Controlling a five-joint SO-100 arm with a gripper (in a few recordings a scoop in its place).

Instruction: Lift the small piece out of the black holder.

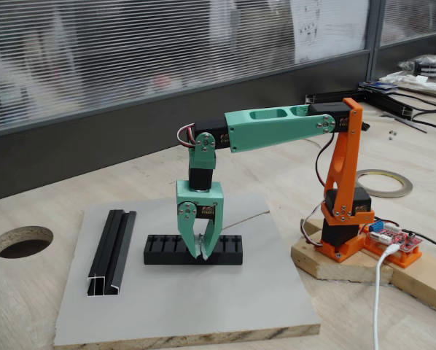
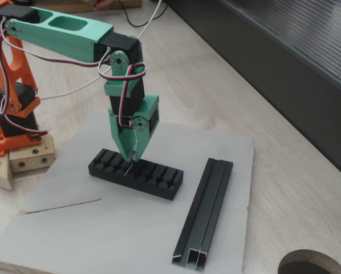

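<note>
Piece [image 2: 127,167]: thin pale sliver, upright, long axis vertical, standing in slot left of middle of holder [image 2: 159,180] in this fixed view. End effector [image 2: 134,155] directly above, pointing straight down; fingertips pressed together around sliver's top, apparently pinching it. Next move judged straight vertical lift along sliver's axis.

Holder long axis lies across grey board [image 1: 225,306] on counter [image 1: 28,292]. Other fixed view: end effector [image 1: 202,252] tips hide piece against holder [image 1: 160,249]; rail [image 1: 112,251] well apart at left.

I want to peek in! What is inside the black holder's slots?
Most slots in the black holder look empty. The fingers reach into one, pinching something thin and pale; its lower end is hidden.
</note>
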